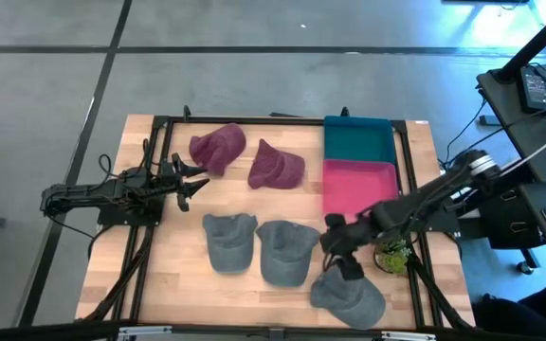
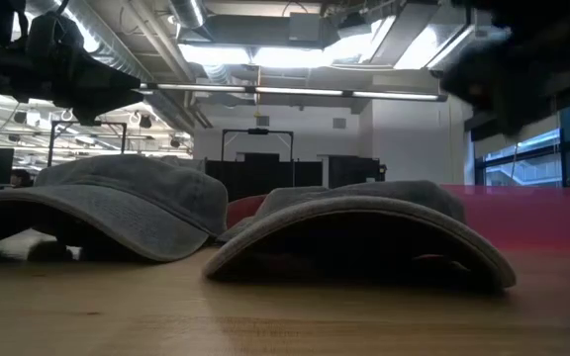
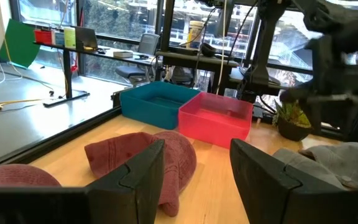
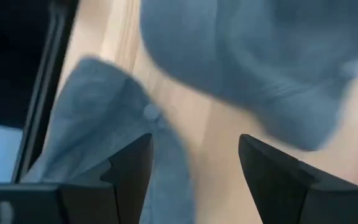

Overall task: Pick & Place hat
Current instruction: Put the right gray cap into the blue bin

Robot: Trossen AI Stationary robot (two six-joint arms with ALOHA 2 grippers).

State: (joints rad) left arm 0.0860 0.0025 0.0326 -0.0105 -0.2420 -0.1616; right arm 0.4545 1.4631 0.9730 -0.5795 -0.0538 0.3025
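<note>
Five caps on the table: three grey caps [image 1: 229, 241] [image 1: 285, 251] [image 1: 349, 295] and two maroon caps [image 1: 218, 147] [image 1: 275, 167]. Two trays: one teal tray [image 1: 357, 139], one pink tray [image 1: 356, 187]. One small potted plant [image 1: 392, 255].

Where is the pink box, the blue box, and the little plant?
pink box [image 1: 359, 187], high view, bare floor inside.
blue box [image 1: 357, 141], high view, bare floor inside.
little plant [image 1: 393, 255], high view, green leaves.

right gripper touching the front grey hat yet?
Apart. Right wrist view: open fingers of the right gripper hang above the grey hat, bare wood between them.
</note>
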